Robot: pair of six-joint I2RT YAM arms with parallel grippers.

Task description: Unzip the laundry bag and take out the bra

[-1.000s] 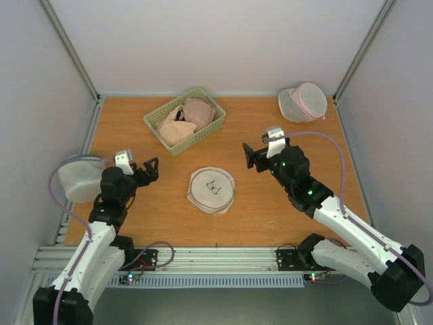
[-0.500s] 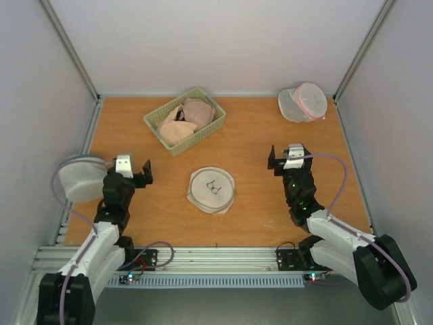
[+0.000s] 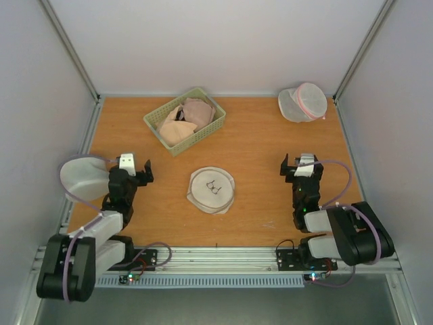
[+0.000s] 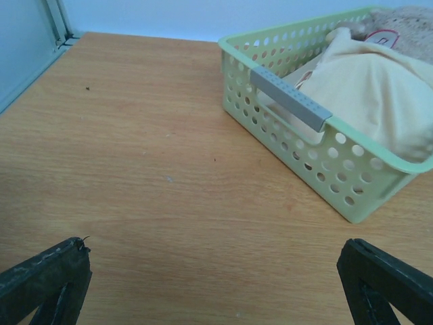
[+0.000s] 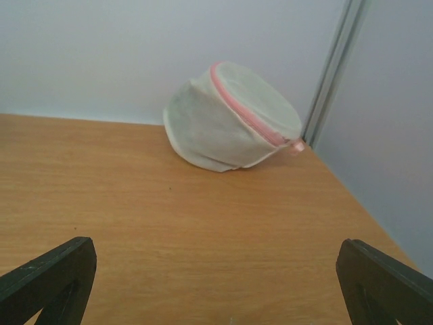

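Top external view showed both arms folded back toward the bottom edge within the last second, left gripper (image 3: 138, 172) and right gripper (image 3: 298, 162) both spread wide and grasping nothing. Flat laundry bag (image 3: 212, 190) lay at centre frame, bras in the basket (image 3: 169, 137) upper left; that retreat read like finishing up.

Bright, even light; soft shadows.

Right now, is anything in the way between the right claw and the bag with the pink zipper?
No. Only bare table lies between the right gripper, open, and the laundry bag in the far corner.
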